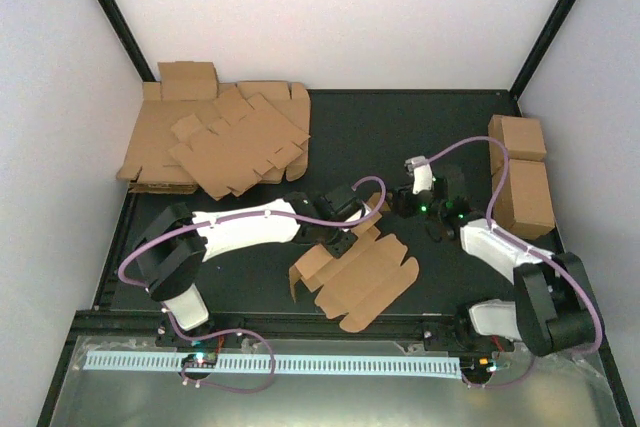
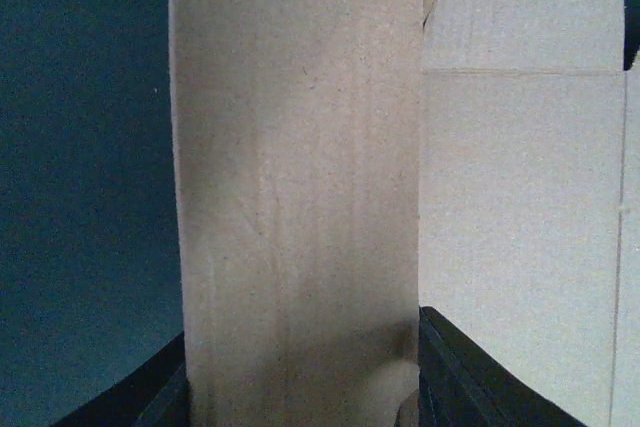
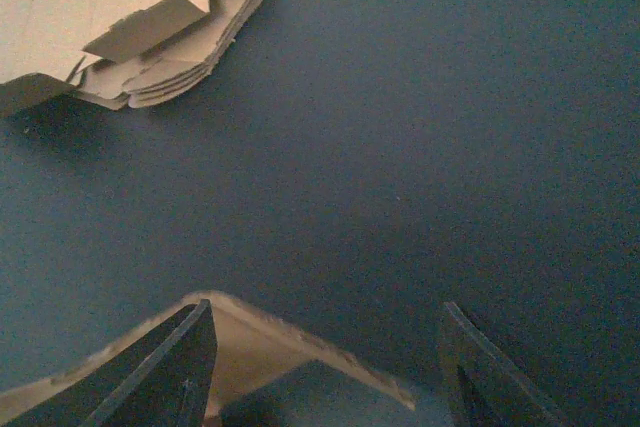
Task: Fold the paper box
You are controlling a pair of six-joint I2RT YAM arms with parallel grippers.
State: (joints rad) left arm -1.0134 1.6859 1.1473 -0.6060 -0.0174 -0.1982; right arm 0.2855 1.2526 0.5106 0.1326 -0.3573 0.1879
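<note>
Cardboard fills the far left corner of the black tabletop (image 1: 400, 137): a heap of flat brown die-cut cardboard sheets (image 1: 215, 142) lies there in overlapping layers, its edge against the left wall. In the right wrist view the same heap shows at the upper left as several stacked layers.

Just below and right of the heap, the white and black left arm (image 1: 245, 227) reaches in from the near left toward the middle. The left fingers (image 2: 470, 372) are clamped across a face-up panel of the paper box, a single plain brown die-cut cardboard piece with flaps and tabs (image 1: 365, 282). In the left wrist view that panel lies face up between the two dark fingers and fills the centre, with a second, paler panel with a rounded top just to its right.

The paper box sits near the middle of the tabletop, toward the near edge, at a slant. Its left end is raised into walls, and the rest spreads flat toward the right.

Right of the box, the right fingers (image 3: 170, 377) stand apart above the bare tabletop, gripping nothing. A brown cardboard corner shows just beneath one of them; whether it touches, I cannot tell.

At the far right edge, two blocky brown cardboard cuboids (image 1: 522, 182) sit one behind the other, well apart from the box.
</note>
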